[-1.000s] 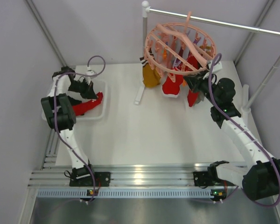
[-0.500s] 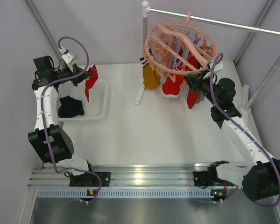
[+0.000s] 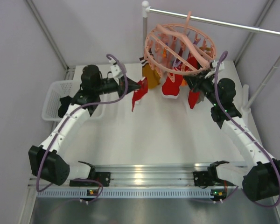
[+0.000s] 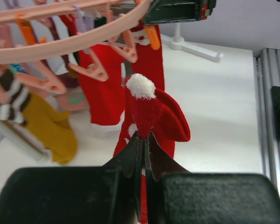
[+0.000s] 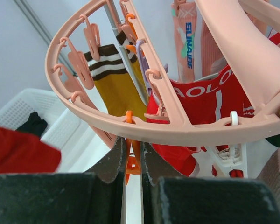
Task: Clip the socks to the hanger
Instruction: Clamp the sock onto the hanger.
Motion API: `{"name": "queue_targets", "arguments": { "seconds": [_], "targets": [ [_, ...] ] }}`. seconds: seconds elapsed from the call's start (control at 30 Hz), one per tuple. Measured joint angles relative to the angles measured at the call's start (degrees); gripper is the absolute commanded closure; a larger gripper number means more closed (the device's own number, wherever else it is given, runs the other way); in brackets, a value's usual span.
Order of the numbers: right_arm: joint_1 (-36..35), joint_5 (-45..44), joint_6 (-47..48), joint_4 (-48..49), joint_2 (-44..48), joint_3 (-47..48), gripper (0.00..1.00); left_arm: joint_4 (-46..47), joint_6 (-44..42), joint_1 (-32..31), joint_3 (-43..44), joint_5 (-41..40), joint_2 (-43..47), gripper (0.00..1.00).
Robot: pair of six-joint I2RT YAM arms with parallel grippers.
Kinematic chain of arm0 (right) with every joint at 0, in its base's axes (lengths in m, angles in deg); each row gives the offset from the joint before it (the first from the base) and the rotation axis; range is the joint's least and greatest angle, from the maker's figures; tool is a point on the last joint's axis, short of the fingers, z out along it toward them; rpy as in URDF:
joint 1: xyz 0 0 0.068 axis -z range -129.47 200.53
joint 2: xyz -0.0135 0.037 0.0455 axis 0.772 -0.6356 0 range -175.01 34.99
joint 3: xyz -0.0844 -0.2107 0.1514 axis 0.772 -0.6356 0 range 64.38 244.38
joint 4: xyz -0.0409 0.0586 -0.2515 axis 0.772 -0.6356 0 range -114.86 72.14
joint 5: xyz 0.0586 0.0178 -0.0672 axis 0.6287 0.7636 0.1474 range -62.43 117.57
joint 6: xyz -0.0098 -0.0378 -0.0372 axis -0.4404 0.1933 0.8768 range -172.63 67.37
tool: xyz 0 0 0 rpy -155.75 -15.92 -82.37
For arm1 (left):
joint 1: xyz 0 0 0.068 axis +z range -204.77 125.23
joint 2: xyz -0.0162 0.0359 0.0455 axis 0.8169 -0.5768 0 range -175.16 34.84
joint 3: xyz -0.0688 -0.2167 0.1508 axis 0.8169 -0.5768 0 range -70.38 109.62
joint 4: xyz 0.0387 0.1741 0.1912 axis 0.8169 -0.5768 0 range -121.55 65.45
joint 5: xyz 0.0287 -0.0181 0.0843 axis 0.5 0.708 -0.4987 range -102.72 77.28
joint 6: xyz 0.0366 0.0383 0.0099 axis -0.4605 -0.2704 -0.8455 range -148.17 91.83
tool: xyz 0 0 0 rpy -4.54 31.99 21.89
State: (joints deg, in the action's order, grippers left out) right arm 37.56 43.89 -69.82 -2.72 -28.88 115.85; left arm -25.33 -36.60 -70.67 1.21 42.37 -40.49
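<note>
The salmon-pink hanger hangs from the rail at the back, with several socks clipped on, among them a mustard one and a red one. My left gripper is shut on a red sock and holds it in the air just left of the hanger. In the left wrist view the jaws pinch this sock, which has a white tuft, below the ring. My right gripper is under the ring's right side. In its wrist view it is shut on an orange clip under the ring.
A white mesh basket stands at the left with a black sock in it. The white rack post and its foot stand behind the held sock. The metal rail runs to the right. Frame rails cross the near edge.
My left arm lifted the red sock out of the basket and swung it right, over to the hanger. My right gripper stayed at the hanger's right side.
</note>
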Motion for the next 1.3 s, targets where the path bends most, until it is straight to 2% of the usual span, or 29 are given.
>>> {"name": "queue_targets", "arguments": {
  "seconds": [0.07,0.23,0.43,0.7,1.3],
  "targets": [
    [0.0,0.0,-1.0,0.0,0.0,0.0,1.00,2.1,2.4,-5.8,-3.2,-3.6,0.0,1.00],
    [0.0,0.1,-4.1,0.0,0.0,0.0,1.00,9.0,9.2,-15.7,-9.4,-12.2,-2.5,1.00],
    [0.0,0.6,-7.3,-0.1,0.0,0.0,1.00,22.2,14.3,-23.5,-11.0,-20.9,-10.4,1.00],
    [0.0,1.4,-10.1,-0.2,0.0,0.0,1.00,33.5,18.1,-25.3,-11.0,-25.1,-19.5,1.00],
    [0.0,1.5,-10.5,-0.2,-1.0,0.0,1.00,41.1,21.7,-25.8,-6.2,-26.5,-21.8,1.00]
  ]
}}
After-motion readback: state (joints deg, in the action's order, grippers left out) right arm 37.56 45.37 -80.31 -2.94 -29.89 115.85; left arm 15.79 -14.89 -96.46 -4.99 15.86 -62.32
